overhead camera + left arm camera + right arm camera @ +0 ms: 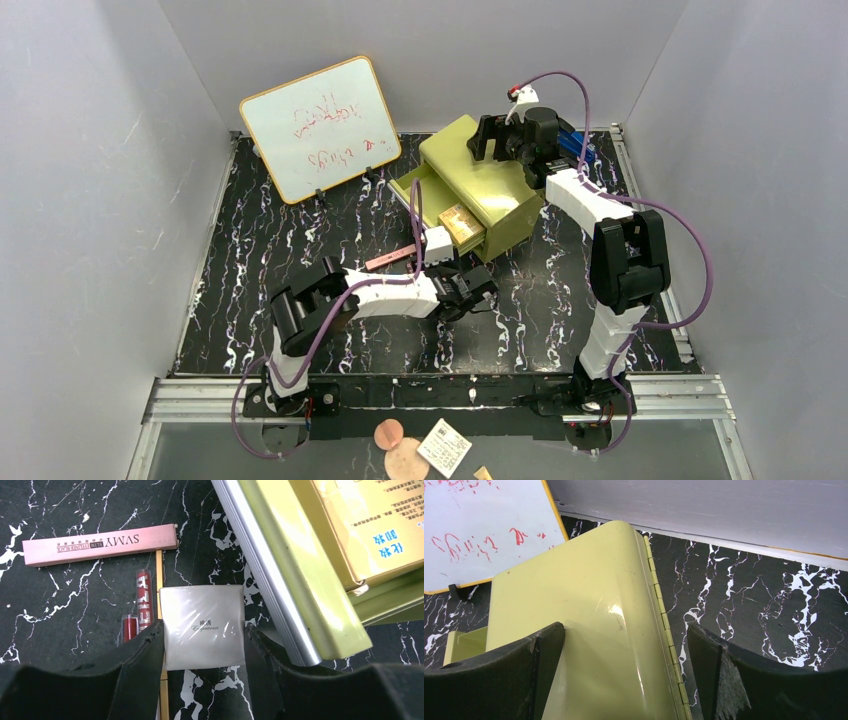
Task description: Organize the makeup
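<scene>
Marbled tabletop (60, 605), left fingers (145, 665) against white box (202, 625)

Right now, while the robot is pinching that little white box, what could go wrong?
The white box looks wrapped in shiny film, so it might slip from the left gripper. The tan pencil runs right by its left edge, next to the red lip gloss tubes; lifting could drag or roll them. The open drawer sits close on the other side, so the box could bump it.
</scene>
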